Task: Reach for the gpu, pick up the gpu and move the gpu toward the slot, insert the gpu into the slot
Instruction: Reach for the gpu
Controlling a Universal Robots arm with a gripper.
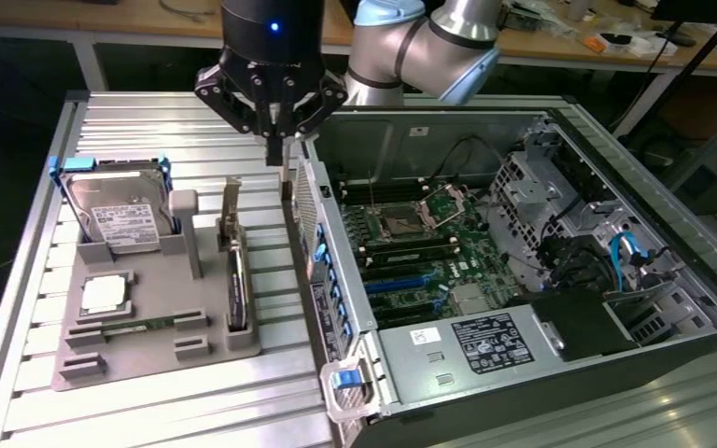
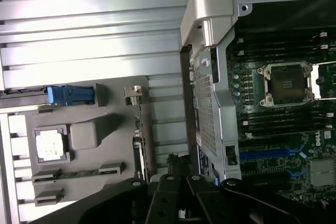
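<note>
**Reach stage: gripper closed and empty, gpu standing in its holder**

Computer case [image 1: 390, 140] lies open on the exterior view's right, with the green motherboard [image 1: 470, 252] exposed inside. Its perforated side wall [image 1: 315, 233] stands upright just beside the grey fixture [image 1: 134, 359], leaving a narrow gap between the two.

The fixture carries the gpu [image 1: 235, 280], stood on edge in a groove along the side nearest the case. Its silver bracket rises at the far end. In the wrist view the gpu [image 2: 139, 145] reads as a thin dark line, so it offers only a slim upper edge to grip.

The gripper [image 1: 279, 159] hangs above the gap, near the bracket end of the card and apart from it. Its fingers are pressed together and hold nothing.

The slot [image 1: 402, 280] is one of several parallel strips on the motherboard. Which strip is intended cannot be told. All of them appear unoccupied.

Assessment of the reach:
- The fingers need to part before any descent, as closed tips would strike the card's edge.
- The jaws should straddle the card across its thickness, squarely in line with its length.
- Contact is better on the board's upper edge than on the bracket.
- The main hazard is the case wall close alongside, so a vertical approach over the card looks safest.
</note>
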